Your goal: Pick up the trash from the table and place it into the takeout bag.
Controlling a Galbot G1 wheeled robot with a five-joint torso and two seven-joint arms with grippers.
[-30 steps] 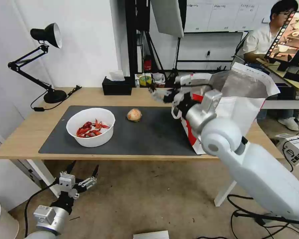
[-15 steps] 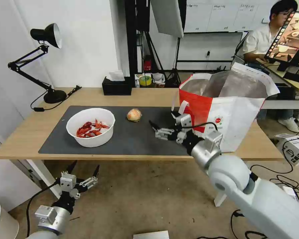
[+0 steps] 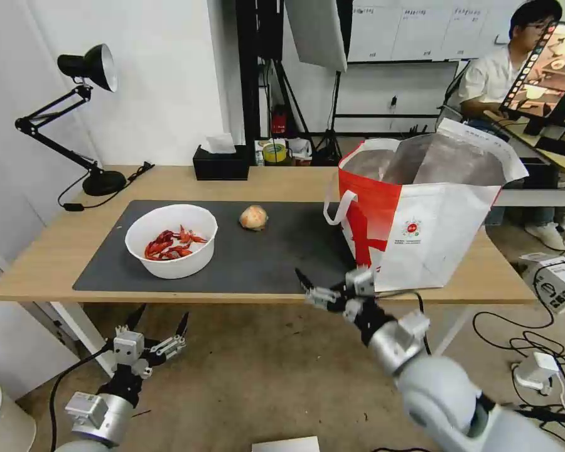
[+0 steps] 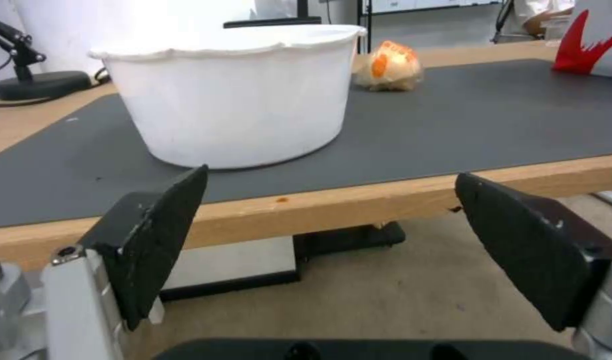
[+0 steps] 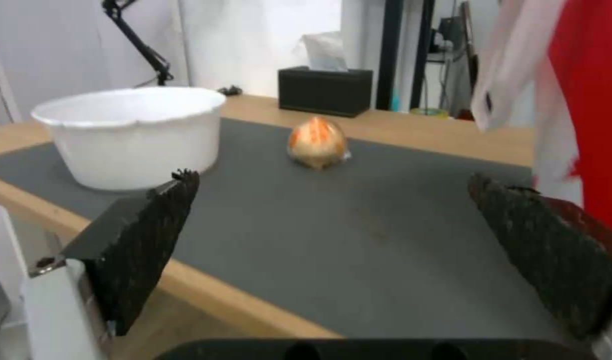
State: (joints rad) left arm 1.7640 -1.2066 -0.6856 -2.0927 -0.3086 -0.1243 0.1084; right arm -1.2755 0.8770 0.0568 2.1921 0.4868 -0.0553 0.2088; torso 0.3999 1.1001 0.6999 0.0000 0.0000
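Both grippers, left gripper [image 3: 157,321] and right gripper [image 3: 320,285], near the counter [image 3: 37,267] edge, fingers spread, empty.

We're in a lab or studio office: a softbox [image 3: 316,31] on a dark stand hangs behind the counter [image 3: 276,179], cables [image 3: 521,339] trail over the floor, whiteboards [image 3: 408,28] line the back wall.
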